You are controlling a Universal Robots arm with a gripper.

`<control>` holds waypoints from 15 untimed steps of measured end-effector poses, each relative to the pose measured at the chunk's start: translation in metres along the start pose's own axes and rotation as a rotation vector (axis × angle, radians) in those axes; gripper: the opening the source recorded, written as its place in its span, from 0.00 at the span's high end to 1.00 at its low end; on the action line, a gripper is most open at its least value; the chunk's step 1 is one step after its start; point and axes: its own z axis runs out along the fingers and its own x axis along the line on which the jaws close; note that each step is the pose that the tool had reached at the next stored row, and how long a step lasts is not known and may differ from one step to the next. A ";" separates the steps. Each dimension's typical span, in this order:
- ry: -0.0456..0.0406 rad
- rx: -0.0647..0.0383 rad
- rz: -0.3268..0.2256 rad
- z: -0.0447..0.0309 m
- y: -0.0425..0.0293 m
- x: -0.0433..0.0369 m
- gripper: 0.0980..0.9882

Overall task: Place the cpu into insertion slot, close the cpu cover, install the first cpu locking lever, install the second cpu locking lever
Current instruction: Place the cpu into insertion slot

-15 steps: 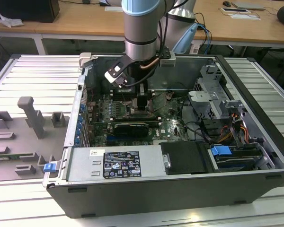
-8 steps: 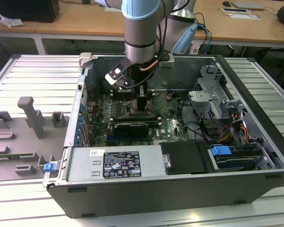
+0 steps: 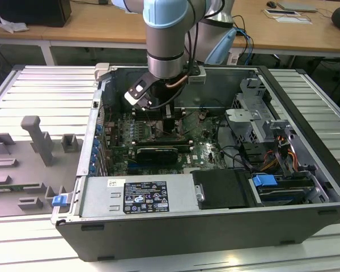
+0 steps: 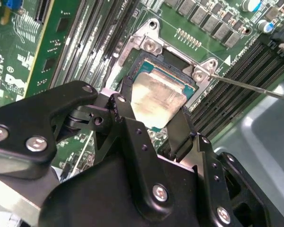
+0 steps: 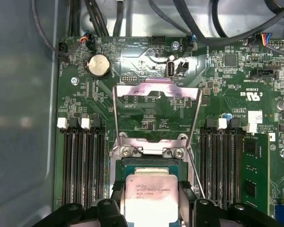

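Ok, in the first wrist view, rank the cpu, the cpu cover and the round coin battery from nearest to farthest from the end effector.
1. cpu: held in the end effector, over the insertion slot.
2. cpu cover: swung open, beyond the slot.
3. coin battery: farthest, on the board past the cover's far edge, off to one side.

cpu top – dull brushed metal; cpu cover – shiny bare metal; 2 fingers – matt black
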 end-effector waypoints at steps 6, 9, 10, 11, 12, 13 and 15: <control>-0.0058 0.000 0.013 0.0045 -0.0004 -0.0001 0.51; -0.0107 0.000 0.013 0.0063 -0.0005 -0.0002 0.51; -0.0129 0.000 0.013 0.0070 -0.0005 -0.0002 0.51; -0.0145 0.000 0.013 0.0075 -0.0006 -0.0003 0.51; -0.0173 0.000 0.012 0.0080 -0.0006 -0.0003 0.51; -0.0176 0.000 0.012 0.0080 -0.0006 -0.0003 0.51; -0.0173 0.000 0.012 0.0082 -0.0006 -0.0002 0.51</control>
